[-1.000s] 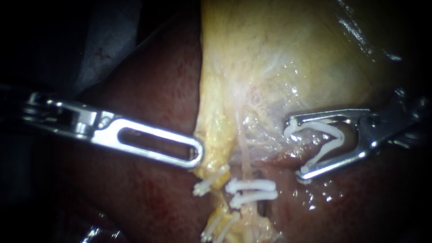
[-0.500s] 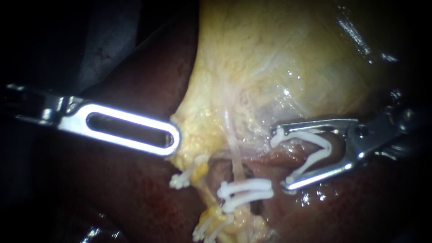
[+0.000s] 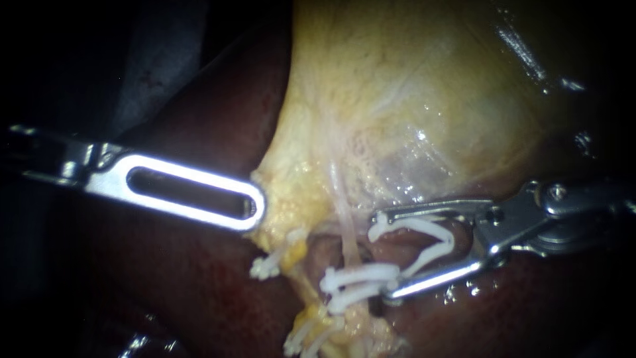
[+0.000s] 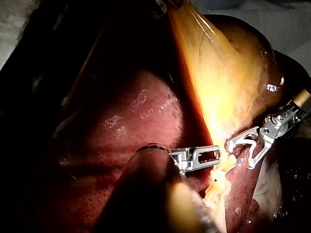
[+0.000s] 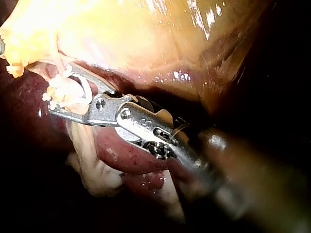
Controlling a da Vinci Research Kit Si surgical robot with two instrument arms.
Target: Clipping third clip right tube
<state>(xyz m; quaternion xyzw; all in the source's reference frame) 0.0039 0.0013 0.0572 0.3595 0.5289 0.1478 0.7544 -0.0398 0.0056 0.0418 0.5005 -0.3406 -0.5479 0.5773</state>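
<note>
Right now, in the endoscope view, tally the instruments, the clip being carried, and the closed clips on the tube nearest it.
Instruments: 2 (left instrument, right instrument)
In the right instrument's jaws, open clip: 1
On that tube, closed clips: 2
Total: 5

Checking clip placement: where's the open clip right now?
Endoscope view, right of centre: the open clip is held in the right instrument's jaws, right of the tube and above two closed clips.

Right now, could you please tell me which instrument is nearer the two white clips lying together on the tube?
Right. My right instrument, carrying an open clip, has its tip right beside the two clips; my left instrument stands apart, at the yellow edge of the gallbladder.
</note>
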